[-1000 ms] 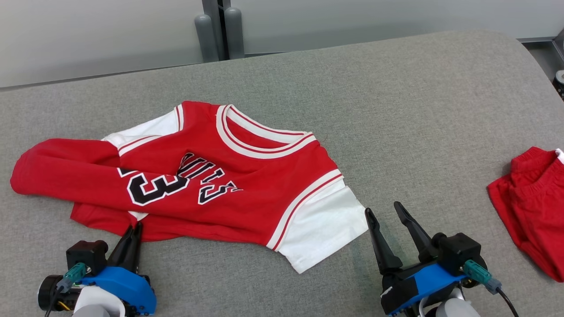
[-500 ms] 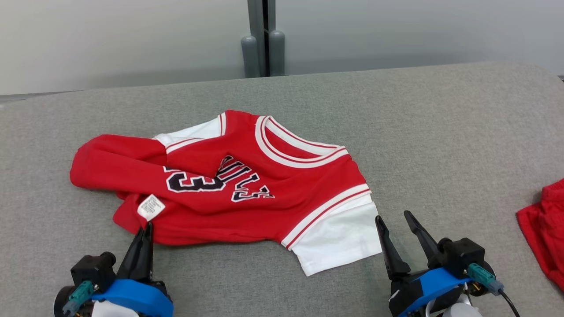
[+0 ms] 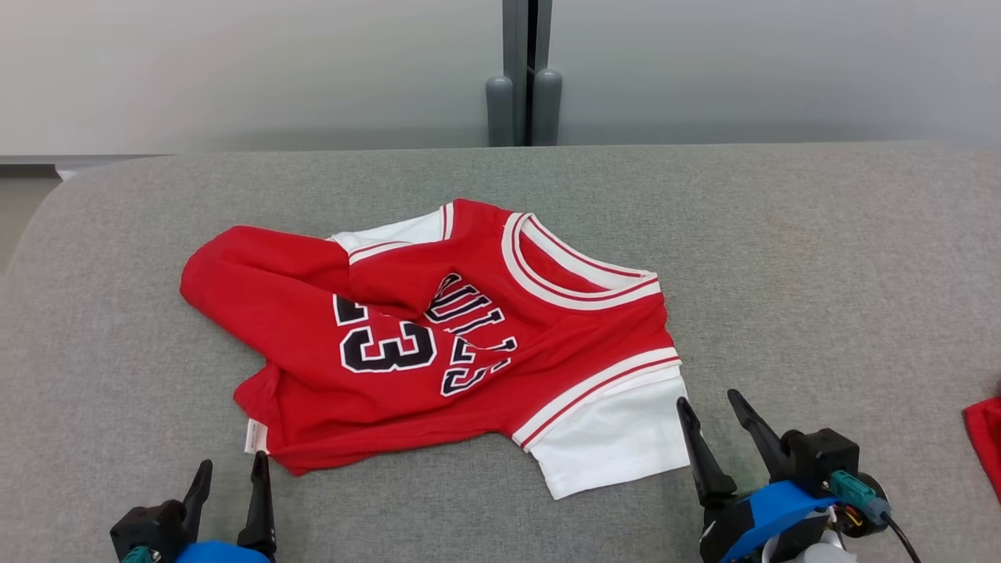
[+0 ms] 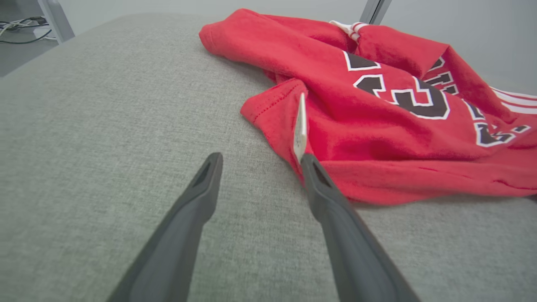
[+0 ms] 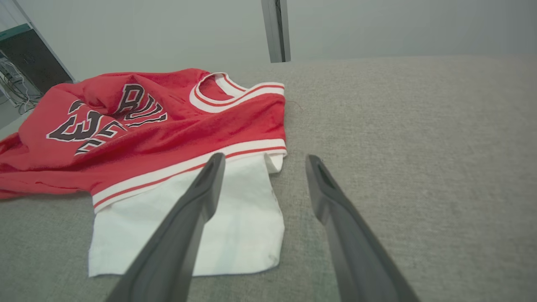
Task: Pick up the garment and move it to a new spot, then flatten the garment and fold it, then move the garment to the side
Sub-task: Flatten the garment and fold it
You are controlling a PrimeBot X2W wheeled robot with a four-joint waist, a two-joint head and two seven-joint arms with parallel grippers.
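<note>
The left fingers point(image 3: 259, 500) and right fingers point(image 3: 698, 453) stand spread apart, empty, beside the rumpled red jersey point(image 3: 407, 391).

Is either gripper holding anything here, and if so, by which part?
Nothing is held. The left gripper and right gripper both have open, empty jaws beside the jersey.

red cloth point(image 3: 987, 447) cropped at edge, garment lettering point(image 3: 469, 317) part-folded
</note>
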